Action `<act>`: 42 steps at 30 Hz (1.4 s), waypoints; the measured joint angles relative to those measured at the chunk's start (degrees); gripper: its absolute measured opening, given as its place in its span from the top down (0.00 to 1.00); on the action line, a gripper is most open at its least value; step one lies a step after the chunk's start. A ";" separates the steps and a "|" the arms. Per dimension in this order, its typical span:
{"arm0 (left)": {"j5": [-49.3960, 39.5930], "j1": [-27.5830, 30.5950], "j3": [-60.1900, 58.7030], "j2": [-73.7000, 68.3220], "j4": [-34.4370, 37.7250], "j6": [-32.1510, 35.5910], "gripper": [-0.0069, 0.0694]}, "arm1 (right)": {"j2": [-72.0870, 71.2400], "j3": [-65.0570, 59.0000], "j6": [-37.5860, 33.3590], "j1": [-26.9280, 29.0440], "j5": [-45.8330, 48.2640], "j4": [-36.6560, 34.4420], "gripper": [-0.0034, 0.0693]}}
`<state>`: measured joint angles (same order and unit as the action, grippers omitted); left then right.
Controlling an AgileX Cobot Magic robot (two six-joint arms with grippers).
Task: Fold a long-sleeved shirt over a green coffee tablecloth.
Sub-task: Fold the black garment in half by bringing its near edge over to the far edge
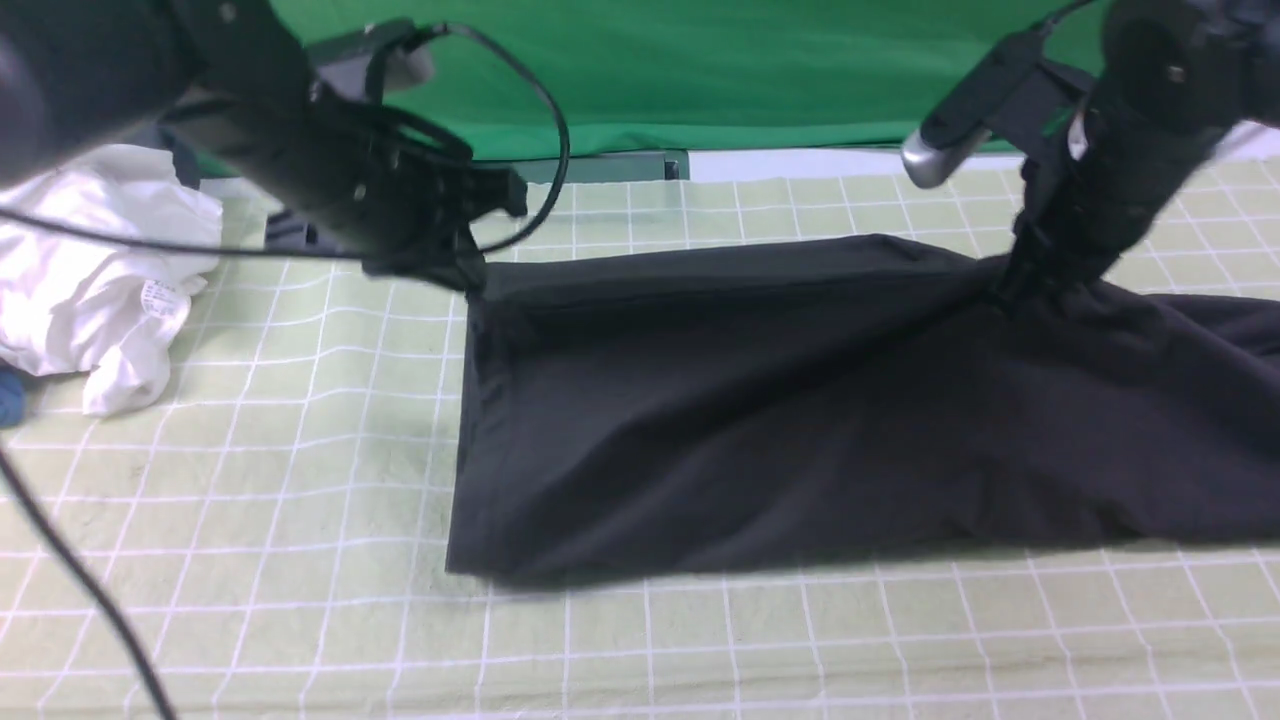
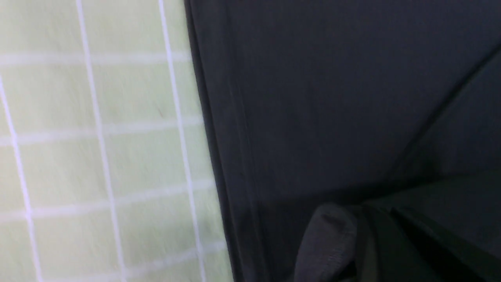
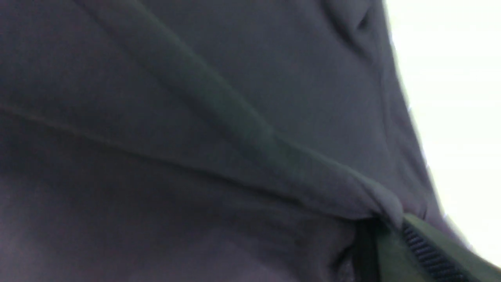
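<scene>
Long-sleeved shirt (image 1: pixel 760 420) lies spread on green coffee tablecloth (image 1: pixel 250 480), mid-surface. Left hand (image 1: pixel 472 285) clenched on near-left corner. Right hand (image 1: pixel 1000 292) clenched on near edge, fabric tented there. Likely step: fold near edge onto far edge. Hands should lift level, travel together with edge taut, and land it square on far hem.

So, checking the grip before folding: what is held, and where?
Both pinch the near edge of the long-sleeved shirt: left gripper at its left corner, right gripper farther right.
</scene>
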<state>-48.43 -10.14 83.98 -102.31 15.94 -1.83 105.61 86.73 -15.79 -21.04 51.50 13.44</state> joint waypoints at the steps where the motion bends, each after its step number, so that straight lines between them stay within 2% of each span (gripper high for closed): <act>1: -0.02 0.06 2.26 -1.55 -1.26 -0.80 0.89 | 1.97 1.45 -0.46 0.41 -0.81 0.00 0.93; 5: -0.02 0.29 7.43 -5.34 -3.03 -1.21 0.89 | 7.57 6.46 -1.45 0.77 -3.71 0.53 0.92; 12: 0.60 0.54 9.09 -11.52 -3.65 -1.40 0.89 | 12.89 10.51 -2.74 0.77 -6.95 1.07 0.91; 19: 1.21 0.65 9.13 -15.32 2.16 4.78 0.86 | 14.31 10.79 -2.69 0.77 -5.24 1.11 0.88; 23: 1.68 0.39 9.20 -16.70 3.39 5.94 0.78 | 14.31 10.79 -2.69 0.77 -5.24 1.11 0.87; 30: 3.16 -1.42 9.39 -20.66 3.71 9.82 0.48 | 14.31 10.86 -2.63 0.77 -5.24 1.13 0.85; 34: 3.80 -1.90 9.39 -22.22 3.71 10.20 0.38 | 14.31 10.86 -2.63 0.77 -5.24 1.13 0.84; 38: 3.95 -1.90 9.46 -22.62 3.83 11.43 0.38 | 14.31 10.86 -2.63 0.77 -5.22 1.13 0.83; 40: 3.99 -1.90 9.46 -22.68 3.85 12.23 0.44 | 14.31 10.86 -2.63 0.77 -5.22 1.13 0.83; 41: 3.99 -1.90 9.46 -22.68 4.17 13.12 0.52 | 14.31 10.86 -2.63 0.77 -5.22 1.13 0.83; 42: 3.99 -1.90 9.46 -22.68 4.17 13.12 0.52 | 14.31 10.86 -2.63 0.77 -5.22 1.13 0.83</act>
<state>-44.44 -12.04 93.44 -124.99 20.11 11.29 119.92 97.60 -18.42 -20.27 46.28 14.57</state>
